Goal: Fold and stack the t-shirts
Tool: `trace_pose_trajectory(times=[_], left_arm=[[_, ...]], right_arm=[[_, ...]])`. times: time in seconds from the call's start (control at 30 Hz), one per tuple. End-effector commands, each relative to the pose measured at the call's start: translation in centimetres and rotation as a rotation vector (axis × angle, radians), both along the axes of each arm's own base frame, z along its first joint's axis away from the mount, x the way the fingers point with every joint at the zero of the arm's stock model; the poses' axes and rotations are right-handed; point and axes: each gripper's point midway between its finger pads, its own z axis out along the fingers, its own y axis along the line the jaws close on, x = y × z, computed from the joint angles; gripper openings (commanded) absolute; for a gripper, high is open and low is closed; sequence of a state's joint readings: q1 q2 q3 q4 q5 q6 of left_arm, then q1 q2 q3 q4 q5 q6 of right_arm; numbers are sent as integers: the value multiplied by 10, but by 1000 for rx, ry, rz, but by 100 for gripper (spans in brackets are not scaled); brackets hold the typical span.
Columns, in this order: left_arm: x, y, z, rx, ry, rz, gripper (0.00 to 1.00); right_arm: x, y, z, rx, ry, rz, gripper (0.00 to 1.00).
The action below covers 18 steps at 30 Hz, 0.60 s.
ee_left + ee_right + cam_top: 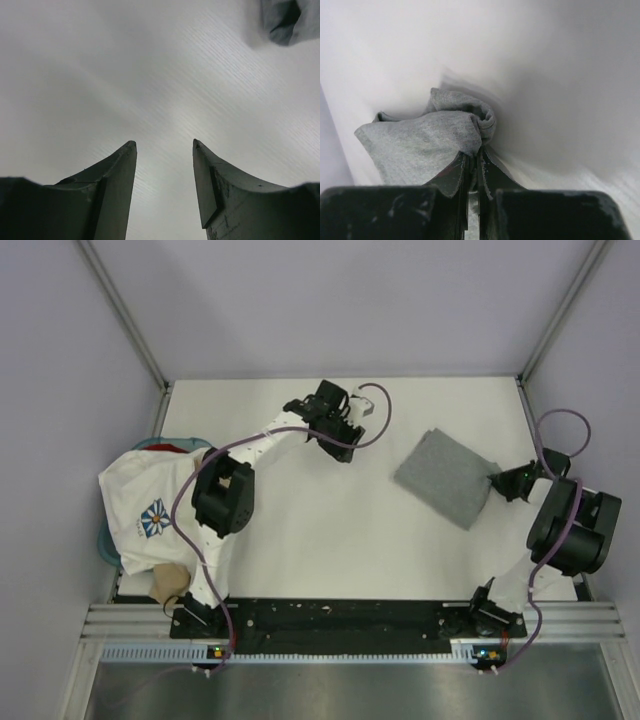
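A folded heather-grey t-shirt [446, 478] lies on the white table at the right. My right gripper [500, 480] is shut on its right edge; in the right wrist view the grey cloth [420, 142] bunches up just ahead of the closed fingertips [478, 152]. My left gripper [338, 445] hovers over the middle back of the table, open with nothing between its fingers [120, 170]; a corner of the grey shirt [287, 20] shows at the top right of that view. A white t-shirt with a blue-white flower print [150, 510] lies on a pile at the left edge.
Under the white shirt, red cloth [172, 448] and tan cloth [170, 582] peek out, over a bluish basket rim [107, 545]. Metal frame posts rise at the back corners [125, 315]. The black arm-mount rail [330, 620] runs along the near edge.
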State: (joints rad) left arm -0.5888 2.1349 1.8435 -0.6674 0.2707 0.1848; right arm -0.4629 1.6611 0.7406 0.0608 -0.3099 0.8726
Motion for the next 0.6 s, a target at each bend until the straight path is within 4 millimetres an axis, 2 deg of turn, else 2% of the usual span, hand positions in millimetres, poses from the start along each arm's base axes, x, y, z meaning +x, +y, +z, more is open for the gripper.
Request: trace_pose_trajectory(times=[0.0,0.13,0.27,0.37,0.5,0.57], left_arm=[[6,12,33,0,-83,8,53],[6,15,35,3,-87,13,53],[9,14,36,2,-93,17,54],[10,14,37,7,-95,19,54],[12,19,37,28,-104,31,54],[12,22,38,42,-112,36,54]], right_arm=[[35,-58,30,-57,-121,-231,0],[44,-77,35,-59,-150,-317,0],[55,-78,26,8,-177,-395,0],[66,-71,18,30,-179,-415,0],[92,-58,18,21,-164,-384,0],[97,-57,18,41,-170,-411,0]])
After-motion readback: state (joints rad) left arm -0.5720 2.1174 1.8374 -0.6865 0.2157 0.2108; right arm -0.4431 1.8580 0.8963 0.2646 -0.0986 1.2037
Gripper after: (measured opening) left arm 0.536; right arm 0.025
